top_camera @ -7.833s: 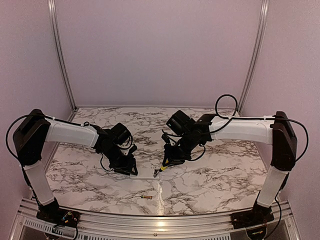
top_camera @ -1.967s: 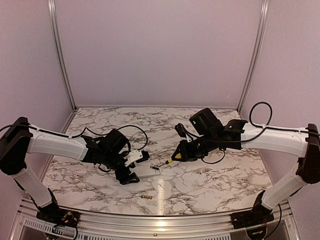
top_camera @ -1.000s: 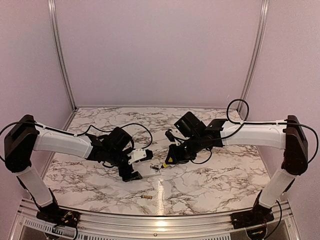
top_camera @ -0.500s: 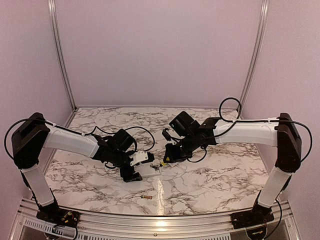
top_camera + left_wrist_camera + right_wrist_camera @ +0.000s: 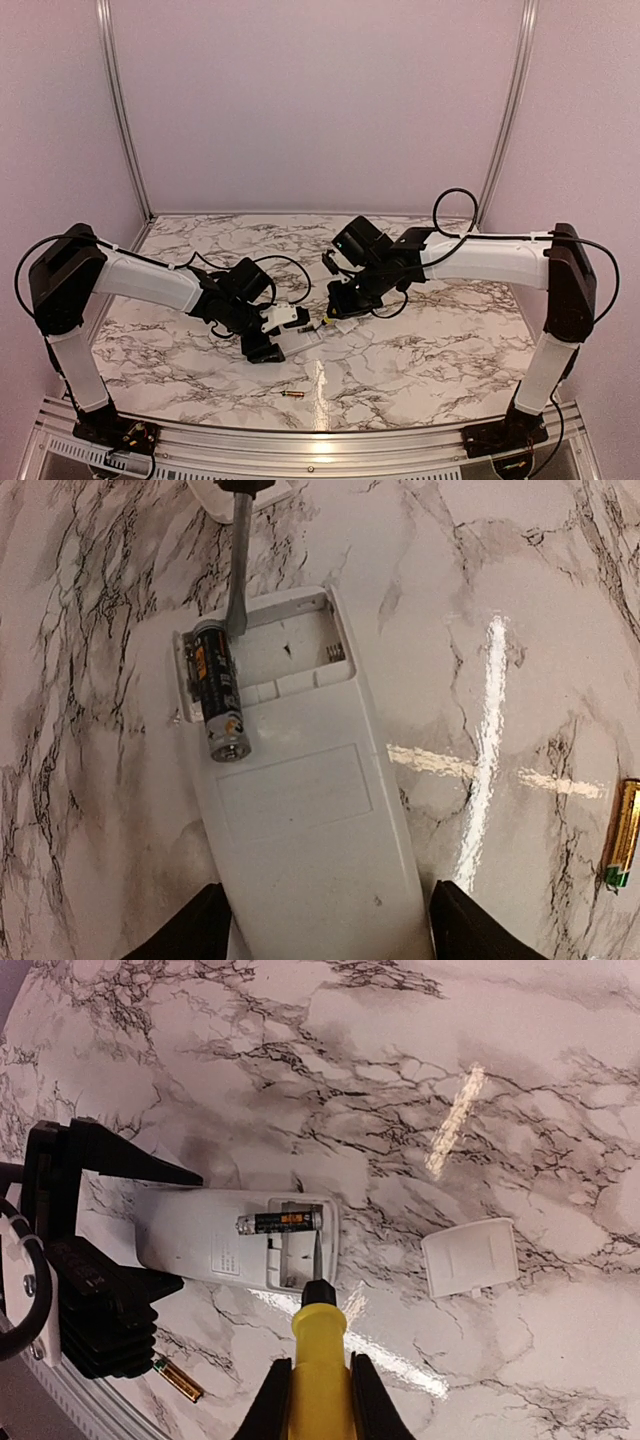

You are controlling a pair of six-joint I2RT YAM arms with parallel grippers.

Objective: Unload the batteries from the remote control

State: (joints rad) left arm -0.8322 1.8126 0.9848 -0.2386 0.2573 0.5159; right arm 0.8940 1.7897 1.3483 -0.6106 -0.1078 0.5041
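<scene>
The white remote control lies flat on the marble with its battery recess open. One dark battery is tipped partly out of the recess's left slot, and the slot beside it is bare. My left gripper is closing on the remote's body, a finger beside each long side. My right gripper is shut on a yellow-handled screwdriver. Its blade reaches into the recess beside the dark battery. A coppery-gold battery lies loose on the table near the front edge.
The small white cover piece lies flat on the marble beyond the remote's open end. The two arms meet over the middle of the table. A metal rail runs along the near edge.
My left gripper's fingers have widened and now stand at the remote's sides. The right arm has moved and brought the screwdriver blade into the battery recess.
</scene>
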